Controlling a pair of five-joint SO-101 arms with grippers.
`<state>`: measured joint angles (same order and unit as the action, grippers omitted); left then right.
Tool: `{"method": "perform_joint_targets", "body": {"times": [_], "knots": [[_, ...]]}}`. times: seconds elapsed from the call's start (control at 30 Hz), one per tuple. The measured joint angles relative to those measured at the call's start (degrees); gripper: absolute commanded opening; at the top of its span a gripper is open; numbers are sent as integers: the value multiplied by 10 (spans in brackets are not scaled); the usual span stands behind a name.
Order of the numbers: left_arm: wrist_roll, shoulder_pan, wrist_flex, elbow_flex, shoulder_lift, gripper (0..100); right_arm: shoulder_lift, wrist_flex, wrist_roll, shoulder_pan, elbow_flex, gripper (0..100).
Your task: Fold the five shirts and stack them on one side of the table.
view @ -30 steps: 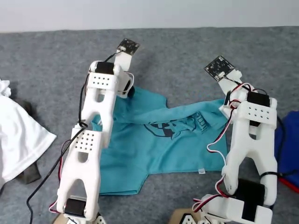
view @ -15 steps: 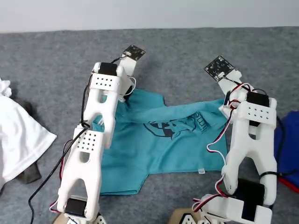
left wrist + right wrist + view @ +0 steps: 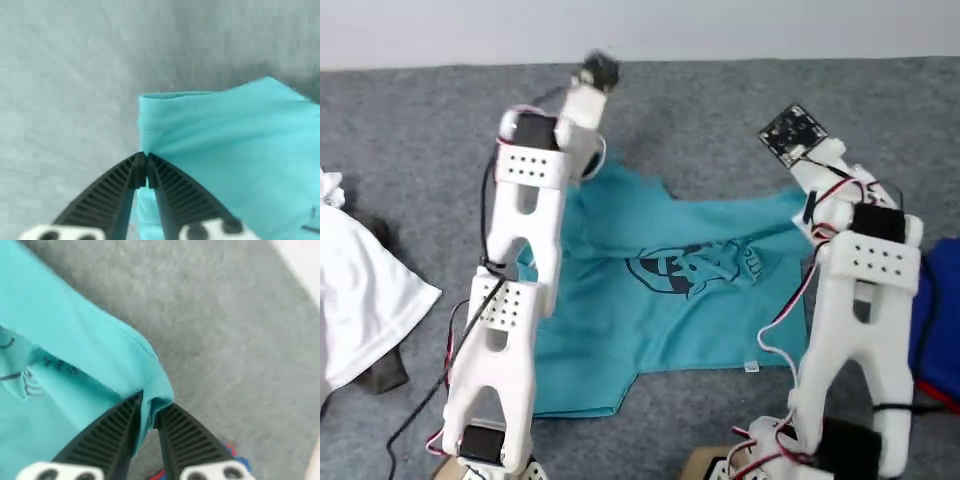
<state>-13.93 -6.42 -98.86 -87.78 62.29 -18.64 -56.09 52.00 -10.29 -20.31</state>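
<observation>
A teal shirt (image 3: 670, 290) with a dark print lies spread on the grey table between my two arms. My left gripper (image 3: 145, 167) is shut on the teal shirt's (image 3: 225, 145) far left edge, pinching a fold of cloth. My right gripper (image 3: 148, 412) is shut on the teal shirt's (image 3: 75, 355) far right edge, and the cloth wraps over one finger. In the high view the left arm (image 3: 520, 240) and right arm (image 3: 855, 300) hold the far edge stretched between them. A white shirt (image 3: 355, 290) lies at the table's left, over a dark garment (image 3: 385, 372).
A blue garment (image 3: 935, 310) with a red edge lies at the right, beside the right arm's base. Grey carpet-like table surface (image 3: 700, 110) stretches behind the shirt up to a pale wall.
Both arms have lifted and pulled the teal shirt's far edge away from me. The fold across its middle is still there and the print is still partly covered.
</observation>
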Motion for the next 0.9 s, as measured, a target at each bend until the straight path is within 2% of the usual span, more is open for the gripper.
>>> {"method": "perform_joint_targets", "body": {"times": [0.17, 0.47, 0.9], "knots": [[0, -3, -2, -55, -41, 2, -40, 0, 0, 7, 0, 9], [0, -3, -4, -55, -119, 2, -103, 29, 0, 7, 0, 9], [0, -3, -4, -55, -190, 2, -111, 67, 0, 7, -35, 9]]}}
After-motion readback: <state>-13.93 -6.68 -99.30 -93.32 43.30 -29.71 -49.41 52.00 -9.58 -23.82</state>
